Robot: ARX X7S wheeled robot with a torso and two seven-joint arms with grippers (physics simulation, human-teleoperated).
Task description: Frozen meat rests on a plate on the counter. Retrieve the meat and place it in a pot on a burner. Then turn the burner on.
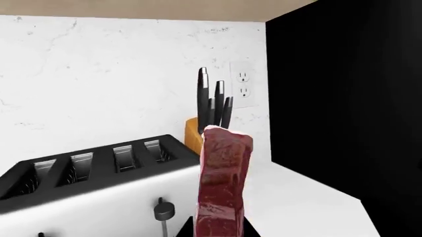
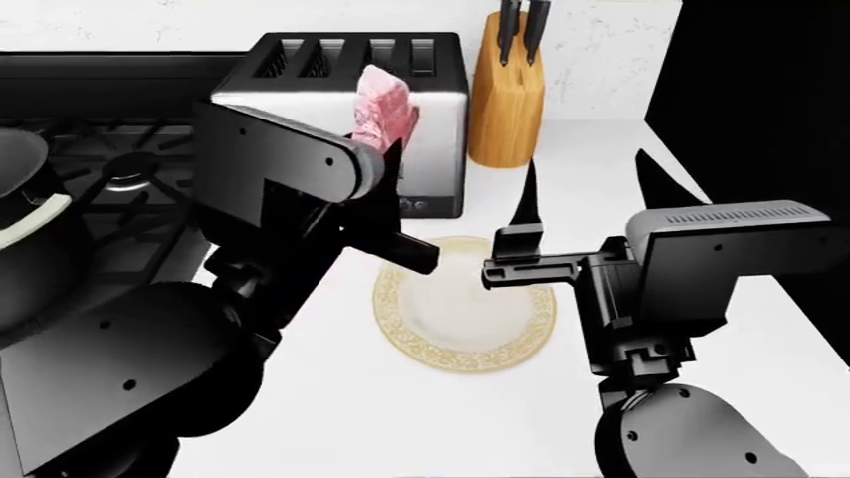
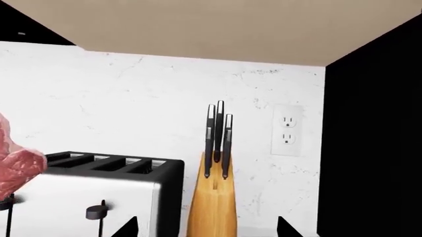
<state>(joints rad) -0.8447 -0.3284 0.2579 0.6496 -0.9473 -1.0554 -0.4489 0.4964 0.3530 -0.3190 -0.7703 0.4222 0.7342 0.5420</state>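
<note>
Pot (image 2: 30, 214): far left edge of the head view, only partly in frame, sitting on the black grates of the stove.
Burner (image 2: 129, 171): a round cap under the grates just right of the pot; no flame visible.
Left gripper (image 2: 376, 149): raised above the counter in front of the toaster, closed on the frozen meat; the fingers themselves are mostly hidden behind the arm's housing.
Frozen meat (image 2: 382, 108): pink, ridged chunk held upright in the air, off the plate, level with the toaster's top. The left wrist view shows it (image 1: 223, 182) standing tall from the grip.
Toaster (image 2: 358, 95): four-slot, silver, at the far side of the counter, directly behind the lifted meat.
Plate (image 2: 405, 344): empty, on the white counter (image 2: 398, 428) near the robot, between the two arms.
Knife block (image 2: 505, 110): wooden, right of the toaster, against the wall.
Right gripper (image 2: 584, 199): hovers over the plate's right side, fingers spread wide apart, holding nothing.
Step in hand: the meat looks picked up; the carry to the pot is under way.
Next move: likely swing the left arm leftward over the stove, clear the pot's rim, then release inside. The burner knob is out of sight.
</note>
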